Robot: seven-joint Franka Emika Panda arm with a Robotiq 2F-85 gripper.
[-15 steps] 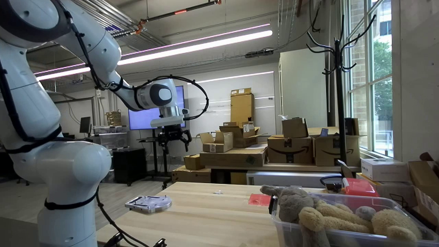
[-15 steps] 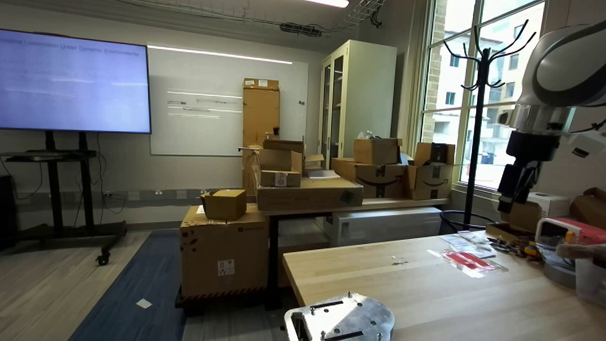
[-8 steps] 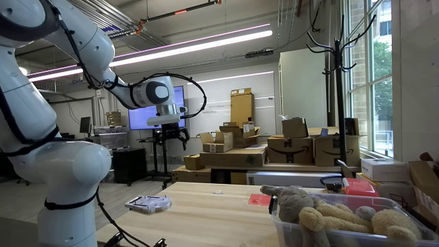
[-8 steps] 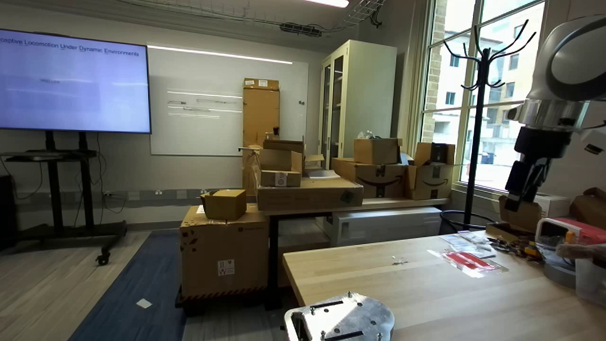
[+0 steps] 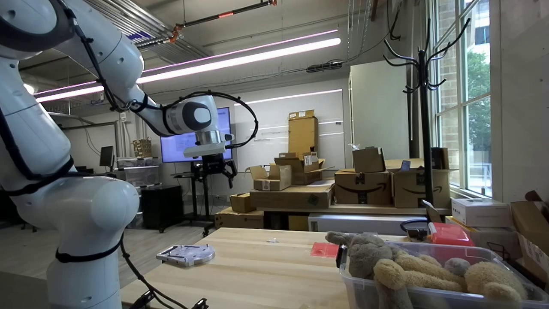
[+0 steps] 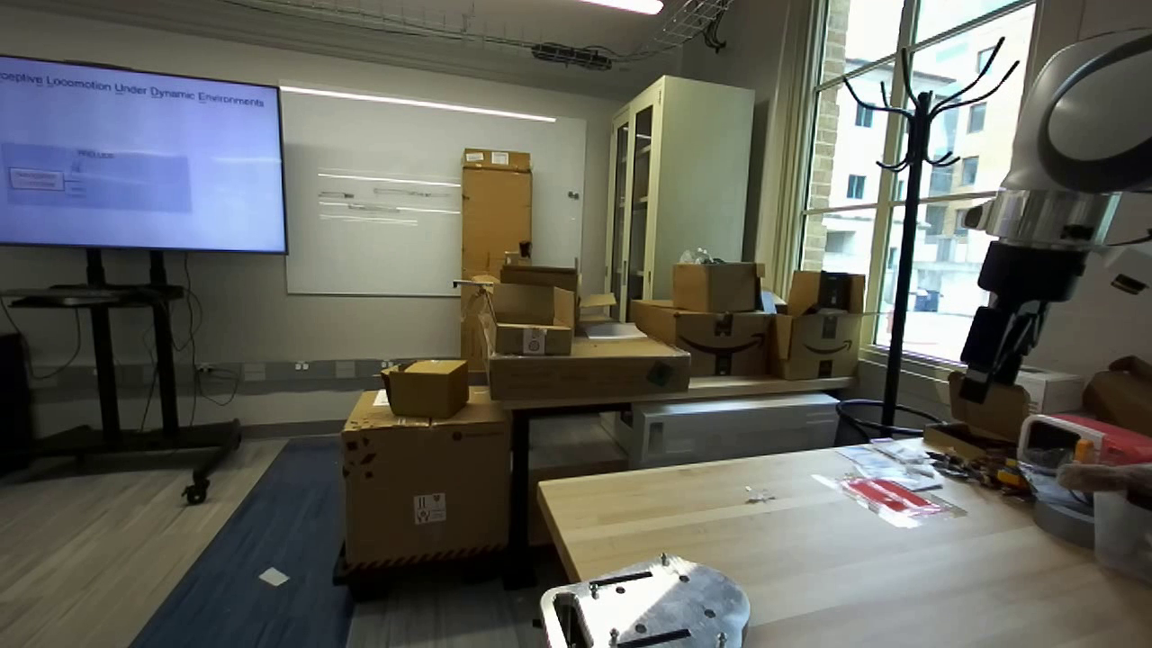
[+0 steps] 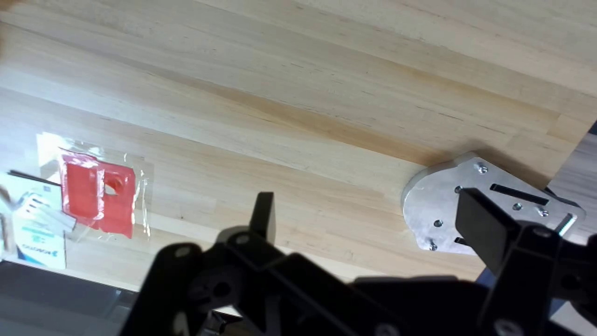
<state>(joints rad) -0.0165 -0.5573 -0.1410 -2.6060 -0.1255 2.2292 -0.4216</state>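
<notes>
Claw (image 7: 366, 209) spread, screen (image 6: 142, 157) reading "Dynamic Environments"

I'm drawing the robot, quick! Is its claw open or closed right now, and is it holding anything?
Gripper: open, with nothing held between its fingers.

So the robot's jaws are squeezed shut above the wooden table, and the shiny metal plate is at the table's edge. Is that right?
Not quite: the jaws are open, not shut. The wrist view shows them spread apart, with the wooden table showing through the gap. The rest is right: they are above that table, and the shiny metal plate is at its edge.
</notes>
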